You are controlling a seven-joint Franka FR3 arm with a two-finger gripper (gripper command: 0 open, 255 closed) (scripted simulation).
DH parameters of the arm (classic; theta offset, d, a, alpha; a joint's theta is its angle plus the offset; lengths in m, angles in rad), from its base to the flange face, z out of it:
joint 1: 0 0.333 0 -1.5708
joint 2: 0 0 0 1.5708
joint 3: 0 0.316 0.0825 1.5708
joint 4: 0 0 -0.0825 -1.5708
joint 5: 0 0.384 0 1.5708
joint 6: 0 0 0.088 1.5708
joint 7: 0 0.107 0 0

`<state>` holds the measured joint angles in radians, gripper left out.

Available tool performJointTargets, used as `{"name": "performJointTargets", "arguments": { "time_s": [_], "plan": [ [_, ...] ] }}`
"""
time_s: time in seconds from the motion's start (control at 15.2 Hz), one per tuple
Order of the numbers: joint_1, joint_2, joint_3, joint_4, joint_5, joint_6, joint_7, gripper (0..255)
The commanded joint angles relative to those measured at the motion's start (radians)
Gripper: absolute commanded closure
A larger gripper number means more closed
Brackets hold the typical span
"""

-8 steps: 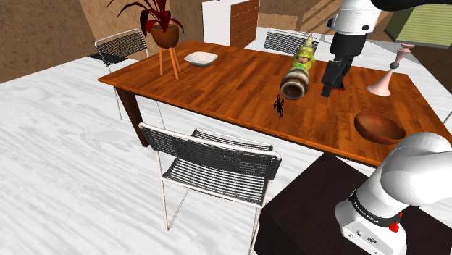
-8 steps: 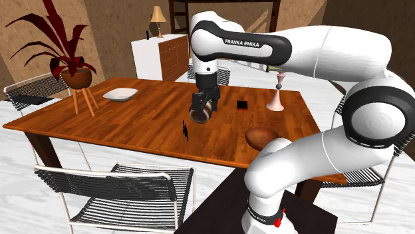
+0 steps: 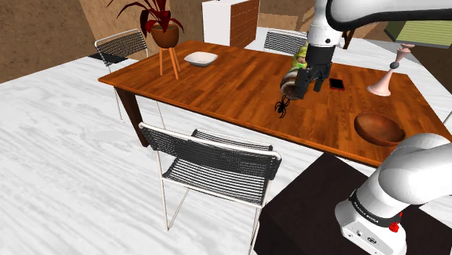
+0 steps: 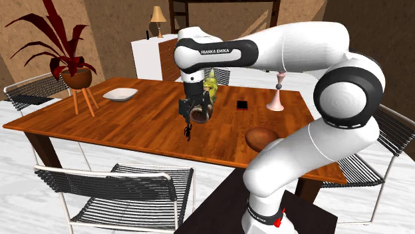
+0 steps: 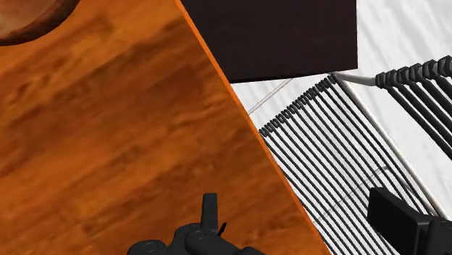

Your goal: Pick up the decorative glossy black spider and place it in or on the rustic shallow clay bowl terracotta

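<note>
In the shoulder view the black spider [image 3: 281,107] lies on the wooden table [image 3: 217,87] just in front of a tipped jar [image 3: 292,88], with bare wood around it, so it looks reachable from above. The gripper [image 3: 306,82] hangs close above and a little to the right of it, jaws apart and holding nothing, probably lining up a descent. Further right, near the stand [image 3: 319,210], the brown bowl [image 3: 379,128] sits mouth up, ready to take the spider.

black spider [image 3: 281,107] sits well apart from the upright brown bowl [image 3: 379,127].
</note>
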<state>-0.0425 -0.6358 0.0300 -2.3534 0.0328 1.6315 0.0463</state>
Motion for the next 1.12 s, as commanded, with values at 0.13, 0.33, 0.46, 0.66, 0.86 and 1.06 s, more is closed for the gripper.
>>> {"name": "performJointTargets", "arguments": {
  "time_s": [0.13, 0.33, 0.46, 0.66, 0.86, 1.06],
  "plan": [
    [-0.037, 0.131, 0.02, 0.018, -0.005, 0.114, 0.105, 0],
    [-0.064, 0.237, 0.029, 0.049, -0.015, 0.187, 0.18, 0],
    [-0.081, 0.308, 0.032, 0.076, -0.025, 0.23, 0.231, 0],
    [-0.105, 0.415, 0.031, 0.123, -0.041, 0.287, 0.305, 0],
    [-0.12, 0.488, 0.027, 0.148, -0.054, 0.333, 0.354, 0],
    [-0.12, 0.498, 0.026, 0.117, -0.055, 0.374, 0.355, 0]
  ]
}}
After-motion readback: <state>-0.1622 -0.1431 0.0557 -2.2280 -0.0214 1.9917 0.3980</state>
